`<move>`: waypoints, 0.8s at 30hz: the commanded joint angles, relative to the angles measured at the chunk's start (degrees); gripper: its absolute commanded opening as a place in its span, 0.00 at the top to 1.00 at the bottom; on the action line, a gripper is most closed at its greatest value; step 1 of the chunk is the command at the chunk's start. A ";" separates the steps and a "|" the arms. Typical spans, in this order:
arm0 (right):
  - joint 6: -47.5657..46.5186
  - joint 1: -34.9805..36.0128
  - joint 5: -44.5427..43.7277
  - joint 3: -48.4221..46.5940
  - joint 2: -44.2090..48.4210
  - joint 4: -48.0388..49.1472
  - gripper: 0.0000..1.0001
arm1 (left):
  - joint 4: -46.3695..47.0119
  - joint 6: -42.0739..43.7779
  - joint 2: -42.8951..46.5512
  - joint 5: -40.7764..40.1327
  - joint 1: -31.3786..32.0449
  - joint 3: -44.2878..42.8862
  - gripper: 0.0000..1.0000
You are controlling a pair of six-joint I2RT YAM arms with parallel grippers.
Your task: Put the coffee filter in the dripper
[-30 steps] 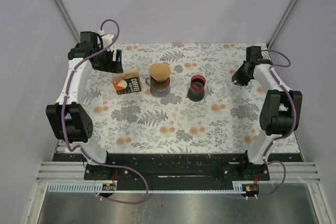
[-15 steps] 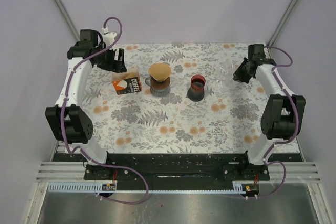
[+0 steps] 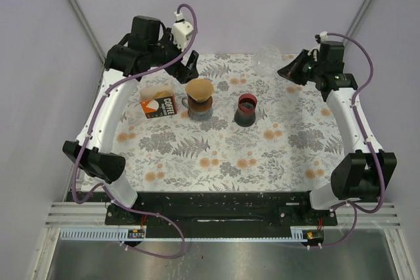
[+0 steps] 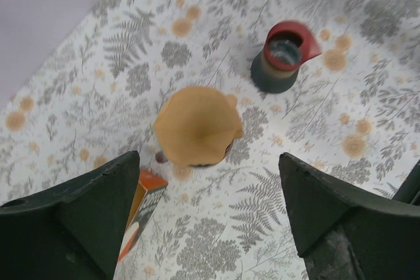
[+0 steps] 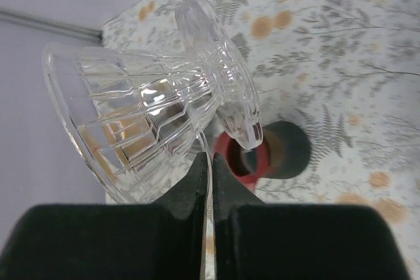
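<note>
A brown paper coffee filter (image 3: 199,88) sits open in a grey cup on the table; it also shows in the left wrist view (image 4: 197,126). My left gripper (image 3: 189,65) hangs high above and just behind it, open and empty (image 4: 209,185). The clear ribbed glass dripper (image 3: 267,59) is in the air at the back of the table, tilted on its side (image 5: 141,106). My right gripper (image 3: 289,70) is shut on the dripper's thin glass handle (image 5: 211,168).
A dark pitcher with a red rim (image 3: 247,108) stands right of the filter and shows in the left wrist view (image 4: 282,57) and the right wrist view (image 5: 262,155). An orange coffee filter box (image 3: 159,105) lies left of the filter. The floral tablecloth (image 3: 216,149) covers the table.
My right gripper has lifted the glass dripper off the table, up and toward the back. My left arm has risen and swung right, ending above the filter.
</note>
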State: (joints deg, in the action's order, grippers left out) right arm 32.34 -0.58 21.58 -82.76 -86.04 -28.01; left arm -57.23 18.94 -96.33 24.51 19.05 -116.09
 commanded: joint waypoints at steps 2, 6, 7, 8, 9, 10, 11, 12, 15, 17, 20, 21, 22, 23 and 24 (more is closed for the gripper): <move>3.52 7.42 13.21 -0.47 1.23 7.88 1.00 | 1.85 -6.62 -1.49 4.05 5.11 -9.41 0.07; 6.50 11.30 16.55 0.31 0.87 10.77 1.00 | 6.95 -13.74 -2.19 3.09 8.45 -9.15 0.02; 7.38 11.91 17.26 1.28 1.13 12.26 1.00 | 7.83 -14.97 -2.97 2.48 9.07 -9.15 0.02; 8.17 12.27 17.87 1.63 1.22 13.41 1.00 | 8.27 -15.94 -3.68 1.08 9.60 -9.15 0.01; 8.62 12.53 18.23 2.25 1.49 13.94 1.00 | 8.45 -16.39 -4.38 -0.68 10.13 -9.33 0.01; 8.79 12.62 18.32 2.43 1.58 14.30 1.00 | 8.54 -16.56 -5.17 -2.87 10.39 -9.15 0.01; 8.88 12.79 18.58 2.69 1.75 14.47 1.00 | 8.45 -16.91 -6.05 -4.89 10.57 -9.06 0.01; 8.97 13.06 19.02 2.87 1.84 14.65 1.00 | 8.54 -17.44 -6.75 -6.57 10.48 -8.89 0.02; 9.23 13.85 20.78 3.31 1.32 15.26 1.00 | 8.54 -18.67 -8.52 -8.78 10.57 -8.27 0.10; 9.06 14.03 21.22 3.57 0.70 15.27 1.00 | 8.45 -18.68 -8.96 -6.86 10.75 -8.10 0.23; 8.71 14.20 21.74 3.57 0.08 15.35 1.00 | 8.54 -18.68 -9.31 -5.27 11.10 -7.40 0.39; 8.62 14.29 22.09 3.57 -0.18 15.44 1.00 | 8.54 -18.68 -9.31 -4.92 11.19 -7.13 0.45; 8.45 14.29 22.36 3.57 -0.35 15.62 1.00 | 8.54 -20.42 -9.40 -4.48 11.19 -6.78 0.52; 8.27 14.29 22.45 3.57 -0.53 15.53 1.00 | 8.54 -20.78 -9.40 -4.13 11.19 -6.26 0.62; 7.92 14.29 22.36 3.57 -0.62 15.27 1.00 | 8.54 -21.31 -9.40 -3.77 11.19 -5.73 0.73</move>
State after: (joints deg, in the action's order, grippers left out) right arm 40.38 13.13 40.32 -78.91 -86.83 -16.73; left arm -51.18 0.01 -107.07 19.92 30.02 -122.93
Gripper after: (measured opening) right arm 0.028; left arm 0.422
